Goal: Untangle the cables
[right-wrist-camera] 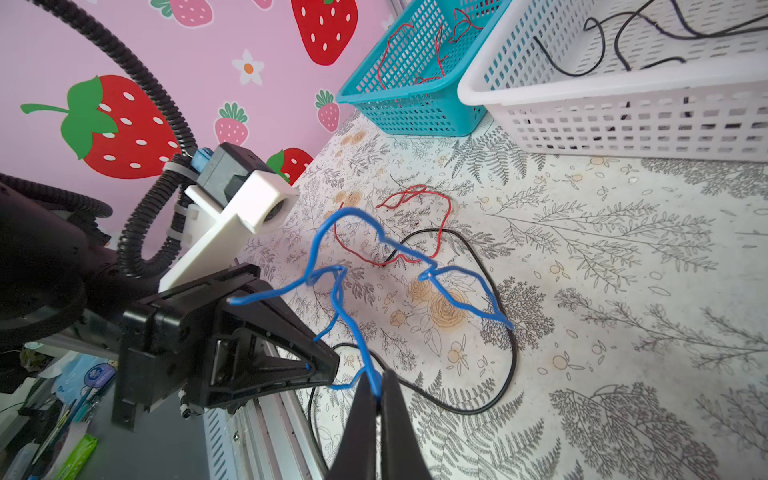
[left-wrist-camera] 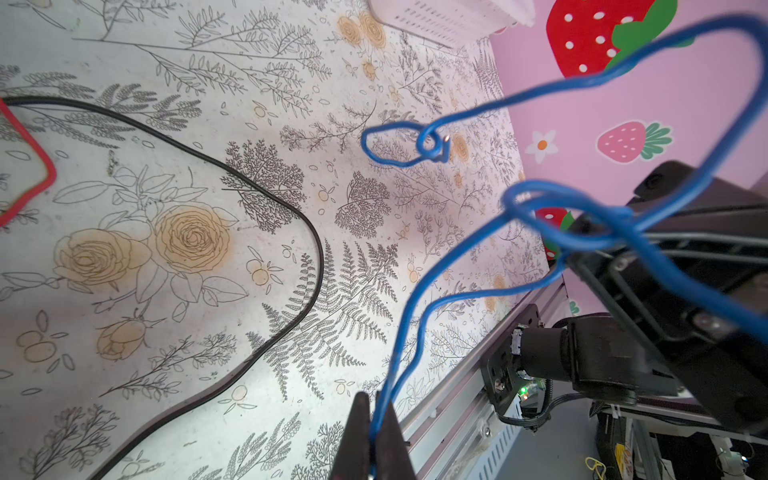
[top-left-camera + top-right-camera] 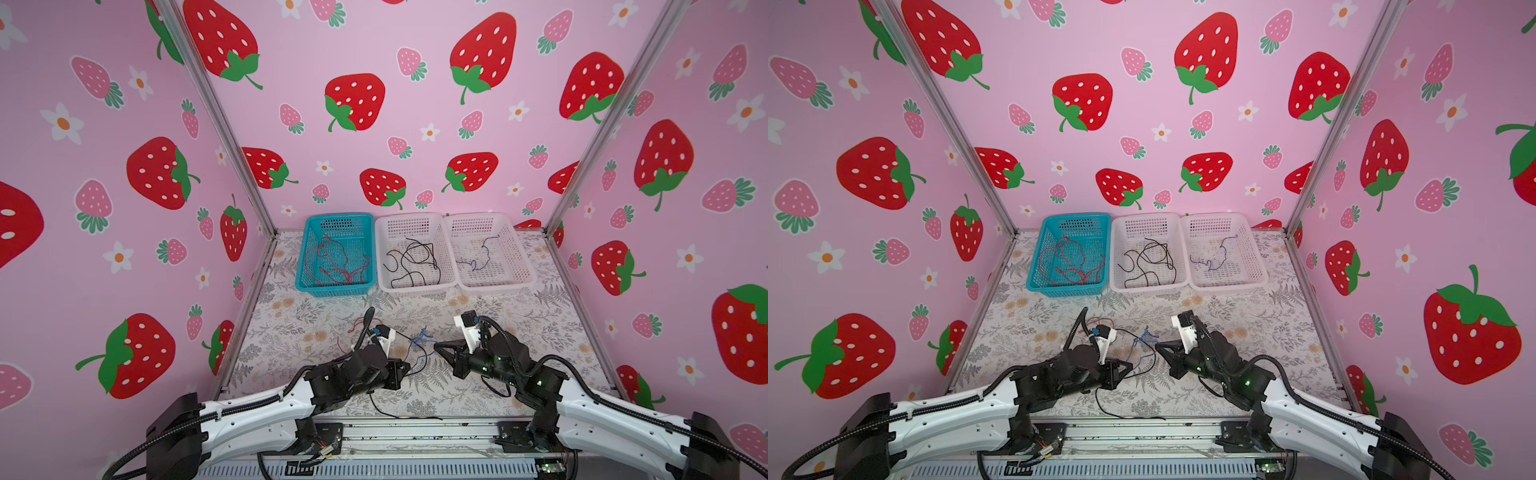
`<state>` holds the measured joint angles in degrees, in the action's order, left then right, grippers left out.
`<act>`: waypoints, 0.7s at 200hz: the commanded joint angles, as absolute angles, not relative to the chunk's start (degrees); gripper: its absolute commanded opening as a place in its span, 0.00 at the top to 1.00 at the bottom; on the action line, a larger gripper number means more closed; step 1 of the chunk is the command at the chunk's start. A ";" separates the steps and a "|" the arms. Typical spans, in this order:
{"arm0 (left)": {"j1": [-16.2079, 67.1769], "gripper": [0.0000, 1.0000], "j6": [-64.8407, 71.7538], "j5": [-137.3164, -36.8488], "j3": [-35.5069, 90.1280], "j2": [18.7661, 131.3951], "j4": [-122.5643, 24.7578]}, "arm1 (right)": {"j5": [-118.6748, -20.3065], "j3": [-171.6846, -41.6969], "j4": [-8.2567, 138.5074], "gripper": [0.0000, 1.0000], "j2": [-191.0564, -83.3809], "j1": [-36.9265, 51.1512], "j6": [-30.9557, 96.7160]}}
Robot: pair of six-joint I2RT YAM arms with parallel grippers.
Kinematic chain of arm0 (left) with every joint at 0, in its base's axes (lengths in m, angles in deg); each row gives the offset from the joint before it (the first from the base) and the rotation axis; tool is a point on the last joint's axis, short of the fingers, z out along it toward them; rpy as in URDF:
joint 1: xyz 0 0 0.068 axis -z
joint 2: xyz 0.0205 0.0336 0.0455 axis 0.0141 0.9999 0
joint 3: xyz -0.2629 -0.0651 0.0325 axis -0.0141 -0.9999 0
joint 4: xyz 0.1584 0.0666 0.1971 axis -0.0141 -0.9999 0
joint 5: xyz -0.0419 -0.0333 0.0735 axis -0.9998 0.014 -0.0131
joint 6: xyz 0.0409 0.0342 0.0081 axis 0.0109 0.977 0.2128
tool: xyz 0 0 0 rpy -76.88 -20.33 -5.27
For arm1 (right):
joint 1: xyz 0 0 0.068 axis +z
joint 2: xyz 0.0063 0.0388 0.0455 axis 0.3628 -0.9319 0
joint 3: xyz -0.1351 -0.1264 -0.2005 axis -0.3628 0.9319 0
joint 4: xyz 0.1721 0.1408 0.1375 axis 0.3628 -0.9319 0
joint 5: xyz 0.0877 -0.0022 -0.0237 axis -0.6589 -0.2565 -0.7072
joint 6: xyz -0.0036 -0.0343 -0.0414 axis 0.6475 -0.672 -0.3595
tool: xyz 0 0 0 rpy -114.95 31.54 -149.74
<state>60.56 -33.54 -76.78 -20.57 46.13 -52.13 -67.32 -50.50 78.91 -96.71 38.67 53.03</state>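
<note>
The left gripper (image 2: 374,419) is clamped on the blue cable (image 2: 415,291), pinching what looks like two strands side by side; the right gripper (image 1: 379,388) is closed on the same cable, so the wire hangs between them above the table (image 3: 540,332), well in front of the teal basket (image 3: 332,289), toward the arm bases.

Between the two grips the cable crosses itself in a twisted loop (image 2: 615,220), and a small curl (image 2: 432,143) sits near a free end; the main risk, as I judge it, is that drawing the grippers straight apart cinches that loop into a tight knot instead of opening it. The wire is thin against the gripper fingers; a firm pull could let it slip out of either pinch and drop.

A black cable (image 1: 513,353) and a red cable (image 1: 446,216) lie loose on the table on that same near side of the teal basket, crossing each other below the blue one; whether the blue wire is threaded through them I cannot tell; if it is, lifting would drag them along.

The teal basket holds red wires; the middle white basket holds black ones, the right white basket a blue one; carrying the blue cable there with the twist unresolved would leave it knotted.
</note>
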 commanded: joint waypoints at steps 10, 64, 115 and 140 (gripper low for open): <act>60.76 1.00 -33.75 -79.02 -20.52 44.64 -41.83 | -72.16 -49.45 85.91 1.00 -100.44 41.41 53.47; 60.72 1.00 -35.75 -78.94 -21.51 47.28 -41.34 | -72.48 -49.36 90.95 1.00 -104.07 45.65 53.44; 60.75 1.00 -35.21 -79.46 -20.43 48.47 -42.41 | -68.83 -47.86 97.58 1.00 -106.53 49.04 56.54; 60.72 1.00 -35.23 -79.38 -20.93 48.13 -43.25 | -67.00 -47.00 97.64 1.00 -101.99 49.02 56.19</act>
<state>60.54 -35.25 -78.18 -22.69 48.90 -49.70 -65.66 -47.46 93.68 -104.95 47.63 54.60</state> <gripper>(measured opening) 0.057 0.052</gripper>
